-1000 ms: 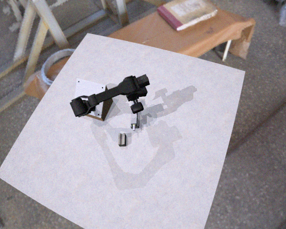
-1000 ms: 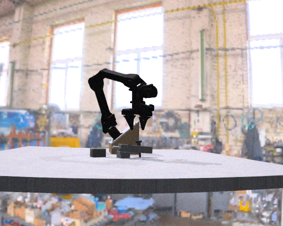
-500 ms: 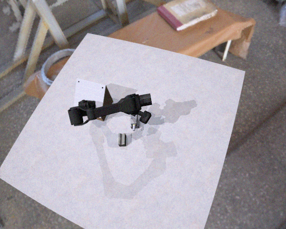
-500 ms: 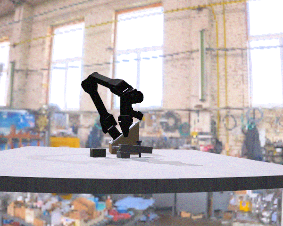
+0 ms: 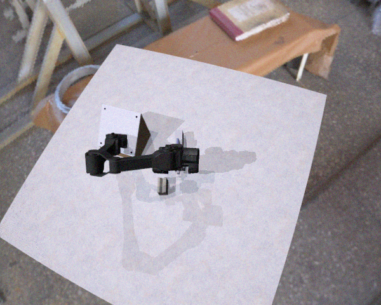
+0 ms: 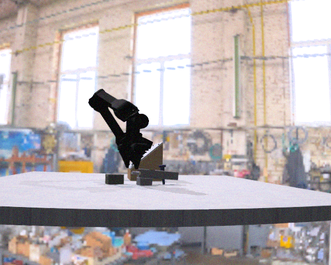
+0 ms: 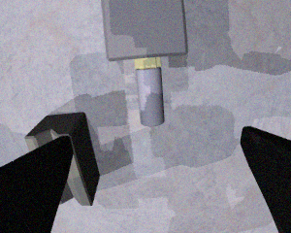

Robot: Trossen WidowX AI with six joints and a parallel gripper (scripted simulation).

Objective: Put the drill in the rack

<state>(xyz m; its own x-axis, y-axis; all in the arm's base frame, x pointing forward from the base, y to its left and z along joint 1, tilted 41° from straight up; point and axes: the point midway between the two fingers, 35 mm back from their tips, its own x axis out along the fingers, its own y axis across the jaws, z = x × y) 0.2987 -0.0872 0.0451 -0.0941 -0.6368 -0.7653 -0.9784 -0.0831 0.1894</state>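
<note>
The drill (image 7: 150, 97) is a grey cylinder with a yellow band. In the wrist view it sticks out of the end of a grey holder (image 7: 145, 29) (image 6: 160, 174). The key (image 6: 162, 166) (image 5: 177, 140) is dark blue and stands at the holder; its stem reaches down below the holder in the exterior view. My gripper (image 7: 158, 141) (image 6: 132, 167) is open and empty, with its fingertips wide apart to either side of the drill's free end, low above the table. The rack (image 5: 162, 185) (image 6: 114, 179) (image 7: 84, 155) is a small dark block with a pale groove, near my left finger in the wrist view.
A wedge-shaped box (image 5: 120, 122) (image 6: 153, 162) with a white sloping face and brown sides carries the arm and stands near the holder. The pale table top (image 5: 249, 213) (image 6: 60, 196) carries everything. The arm hides much of the holder in the top view.
</note>
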